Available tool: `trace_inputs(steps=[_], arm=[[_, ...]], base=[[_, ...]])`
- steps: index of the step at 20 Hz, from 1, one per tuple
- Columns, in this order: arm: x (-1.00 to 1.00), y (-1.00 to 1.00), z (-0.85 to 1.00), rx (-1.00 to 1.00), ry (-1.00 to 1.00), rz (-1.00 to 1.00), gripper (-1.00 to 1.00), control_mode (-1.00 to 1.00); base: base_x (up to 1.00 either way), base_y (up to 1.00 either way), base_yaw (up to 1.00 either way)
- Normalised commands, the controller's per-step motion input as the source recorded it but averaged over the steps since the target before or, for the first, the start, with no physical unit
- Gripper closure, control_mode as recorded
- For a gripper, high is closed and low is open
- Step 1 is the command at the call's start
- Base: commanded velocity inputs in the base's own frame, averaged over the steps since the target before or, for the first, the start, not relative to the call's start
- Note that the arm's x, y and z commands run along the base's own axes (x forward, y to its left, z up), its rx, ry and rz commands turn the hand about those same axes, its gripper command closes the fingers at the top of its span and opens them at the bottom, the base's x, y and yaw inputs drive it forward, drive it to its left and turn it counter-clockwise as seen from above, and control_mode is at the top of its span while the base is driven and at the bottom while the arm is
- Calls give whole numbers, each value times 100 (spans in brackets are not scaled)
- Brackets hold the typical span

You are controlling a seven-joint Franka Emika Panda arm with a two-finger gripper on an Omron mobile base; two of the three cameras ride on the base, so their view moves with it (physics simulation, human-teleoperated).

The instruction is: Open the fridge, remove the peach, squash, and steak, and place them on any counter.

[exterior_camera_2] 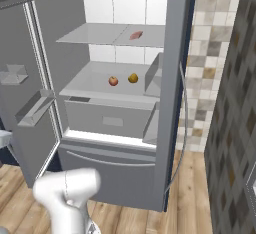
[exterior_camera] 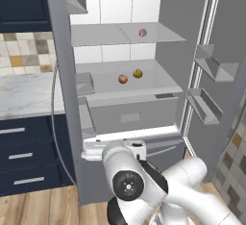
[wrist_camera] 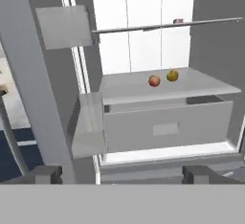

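Observation:
The fridge [exterior_camera: 168, 51] stands with both doors swung wide, its white interior showing. On the middle shelf the red-orange peach [exterior_camera: 123, 79] [exterior_camera_2: 113, 81] [wrist_camera: 154, 80] sits just left of the yellow squash [exterior_camera: 138, 73] [exterior_camera_2: 133, 78] [wrist_camera: 172, 75]. The pinkish steak [exterior_camera: 142, 32] [exterior_camera_2: 136, 35] lies on the shelf above; in the hand view only its edge [wrist_camera: 178, 21] peeks over that shelf. My gripper [wrist_camera: 122, 174] hangs low in front of the fridge's lower drawer, facing the shelves, open with nothing between its fingertips [wrist_camera: 48, 173]. The marble counter [exterior_camera: 24, 94] lies to the left of the fridge.
The left door [exterior_camera: 62, 75] stands between the arm and the counter, the right door [exterior_camera: 216, 75] carries bins. A grey crisper drawer [exterior_camera: 129, 116] sits under the fruit shelf. Navy drawers [exterior_camera: 21, 156] are below the counter. A tiled wall [exterior_camera_2: 210, 53] flanks the fridge's right.

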Motion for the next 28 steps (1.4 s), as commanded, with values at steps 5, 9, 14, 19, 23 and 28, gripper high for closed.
trace_inputs(steps=[5, 9, 14, 19, 23, 28], arm=[[76, -40, 19, 18, 7, 55, -100, -100], [81, -25, 63, 8, 0, 44, -100, -100], [71, -14, 71, 0, 4, 41, -100, -100], [77, 0, 53, -1, 4, 38, -100, -100], [31, 15, 40, -4, 0, 30, -100, -100], [0, 54, 46, -5, -8, 10, -100, -100]], base=[[0, 0, 0], [0, 0, 0], [0, 0, 0], [0, 0, 0], [0, 0, 0], [0, 0, 0]])
